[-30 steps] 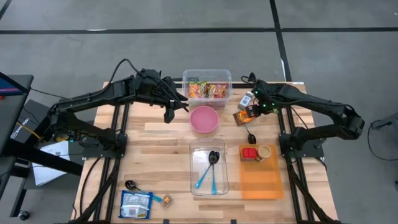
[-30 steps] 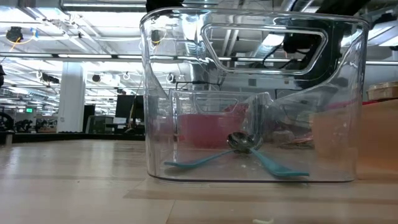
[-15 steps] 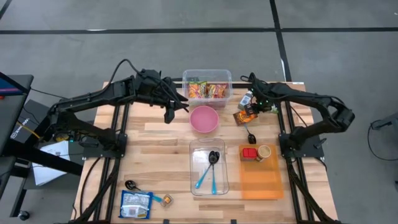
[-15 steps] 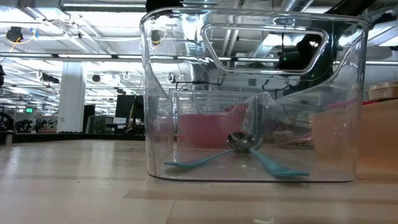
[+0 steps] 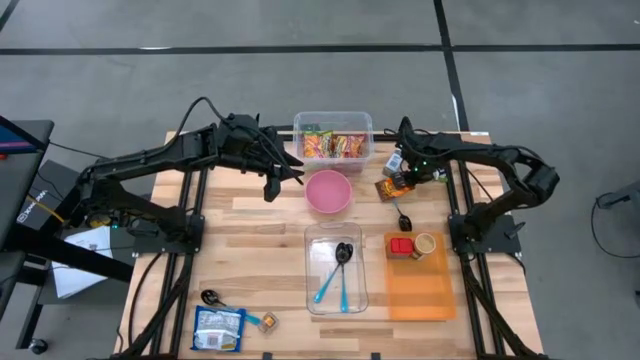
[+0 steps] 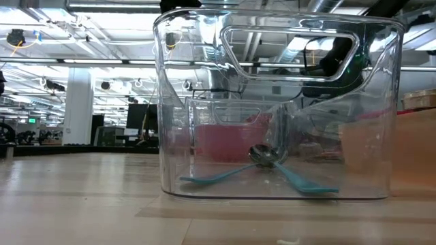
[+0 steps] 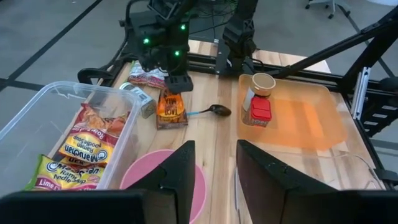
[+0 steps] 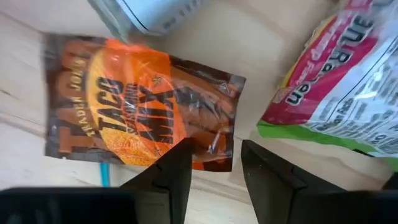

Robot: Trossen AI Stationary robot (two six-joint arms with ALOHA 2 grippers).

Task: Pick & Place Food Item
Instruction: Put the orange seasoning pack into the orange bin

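bare wood between pink bowl point(image 5: 328, 191) and taco mix packet point(image 5: 391, 187), can point(image 5: 396, 161) crowding packet's far side

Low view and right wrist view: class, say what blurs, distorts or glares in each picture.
Low view: the clear bin fills the frame, its curved walls warping the room behind and catching ceiling-light glare; the blue spoons inside stay sharp. Right wrist view: the taco mix packet is readable, its wrapper glossy with reflections; the pink ramen packet looks soft-edged.

orange packet point(image 8: 140, 118): "TACO MIX" | noodle packs point(image 7: 84, 152) in clear tub point(image 7: 37, 112): "Maruchan" | pink-green pack point(image 8: 348, 81): "Ramen"
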